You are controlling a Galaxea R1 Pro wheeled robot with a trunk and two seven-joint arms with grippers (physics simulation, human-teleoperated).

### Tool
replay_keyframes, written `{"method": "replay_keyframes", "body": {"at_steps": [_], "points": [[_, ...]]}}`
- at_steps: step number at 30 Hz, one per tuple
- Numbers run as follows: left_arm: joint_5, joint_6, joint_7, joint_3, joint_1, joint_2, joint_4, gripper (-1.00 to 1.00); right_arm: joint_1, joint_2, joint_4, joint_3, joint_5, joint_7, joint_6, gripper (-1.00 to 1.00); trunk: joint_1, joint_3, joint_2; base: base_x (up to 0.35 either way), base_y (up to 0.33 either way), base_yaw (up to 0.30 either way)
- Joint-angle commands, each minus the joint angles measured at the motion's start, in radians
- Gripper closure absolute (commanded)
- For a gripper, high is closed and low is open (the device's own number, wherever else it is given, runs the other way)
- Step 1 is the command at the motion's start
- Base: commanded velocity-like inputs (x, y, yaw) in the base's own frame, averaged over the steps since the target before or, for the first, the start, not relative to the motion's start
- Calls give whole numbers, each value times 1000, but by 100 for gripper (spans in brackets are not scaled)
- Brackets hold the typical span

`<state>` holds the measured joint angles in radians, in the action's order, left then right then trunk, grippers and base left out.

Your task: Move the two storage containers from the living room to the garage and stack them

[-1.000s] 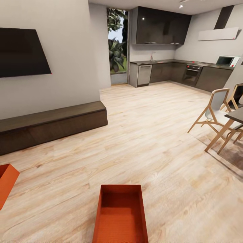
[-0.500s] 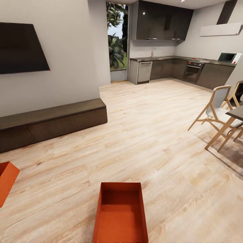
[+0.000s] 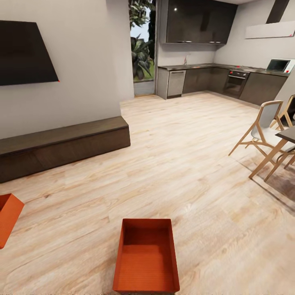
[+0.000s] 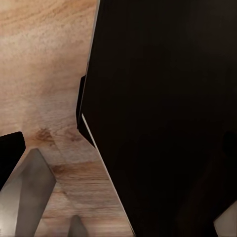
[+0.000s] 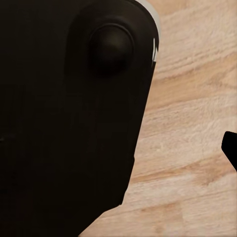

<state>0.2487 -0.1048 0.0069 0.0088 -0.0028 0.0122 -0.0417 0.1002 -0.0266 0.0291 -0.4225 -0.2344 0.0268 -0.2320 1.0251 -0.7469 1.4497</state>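
Two orange-red open-top storage containers stand on the pale wood-plank floor of the living room. One container (image 3: 146, 257) lies straight ahead and close, empty, its long side pointing away from me. A corner of the other container (image 3: 8, 218) shows at the left edge. In the left wrist view a grey finger (image 4: 29, 197) of the left gripper stands far from a pale finger tip (image 4: 228, 224), with nothing held; a dark part of my own body (image 4: 168, 113) lies behind them. The right wrist view looks at my dark body (image 5: 69, 113) and the planks.
A low dark bench (image 3: 61, 145) runs along the white wall under a black TV (image 3: 24, 53) at the left. Wooden chairs (image 3: 262, 137) and a table edge (image 3: 289, 135) stand at the right. A dark kitchen (image 3: 213, 82) lies at the far end.
The whole head view has shifted a little, so the camera moved. The near container now shows down to its front wall. Neither container has moved on the floor.
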Motion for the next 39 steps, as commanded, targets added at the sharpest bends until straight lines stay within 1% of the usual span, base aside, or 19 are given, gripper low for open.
{"method": "replay_keyframes", "body": {"at_steps": [1, 39], "points": [[3, -3, 1, 0, 0, 0, 0, -100, 1, 1, 3, -9, -8, 1, -6, -100, 0, -2, 0, 0, 0, 0], [3, -3, 1, 0, 0, 0, 0, -100, 1, 0, 3, -9, -8, 1, -7, -100, 0, -63, 0, 0, 0, 0]]}}
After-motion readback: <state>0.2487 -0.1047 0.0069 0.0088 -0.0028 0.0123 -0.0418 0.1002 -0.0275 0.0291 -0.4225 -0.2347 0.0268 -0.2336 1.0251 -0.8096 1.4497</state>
